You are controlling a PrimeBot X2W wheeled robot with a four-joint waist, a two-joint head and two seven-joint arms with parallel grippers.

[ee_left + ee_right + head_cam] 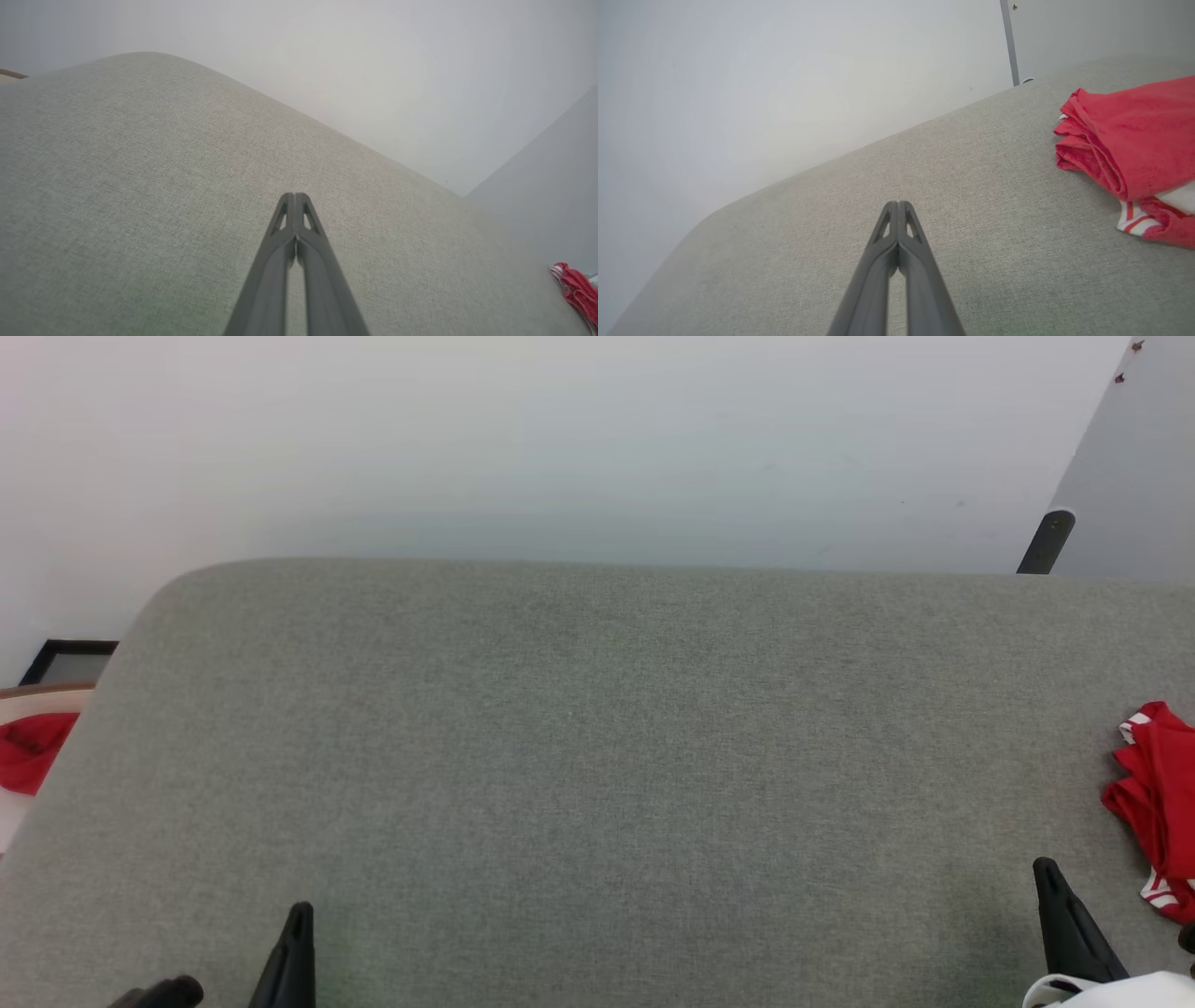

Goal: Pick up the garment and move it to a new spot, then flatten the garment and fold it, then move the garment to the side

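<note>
Left gripper [295, 197]: two long dark fingers pressed together at the tips, with nothing between them. It points over bare fabric at the near left of the grey padded surface [597, 737].

Right gripper [899, 204]: fingers likewise pressed together and empty, at the near right of the same surface. In the head view each gripper appears as a single dark spike rising from the bottom edge. The two stand well apart, with open fabric between them.

The garment [1129, 135] lies bunched at the right edge of the surface, partly cut off by the frame in the head view. It forms a heap of bright red folds, and white trim with red stripes shows at its near end. It sits to the right of the right gripper, near it but apart from the fingers. In the left wrist view it is a small red heap at the right margin, well apart from the left gripper.

Beyond the left edge of the surface lies a plain red cloth [33, 751], with a dark-framed panel [70, 663] just behind it. A pale wall [560, 448] rises beyond the far edge. At the far right stands a grey board [1134, 476] with a short dark bracket [1047, 541] at its foot.
</note>
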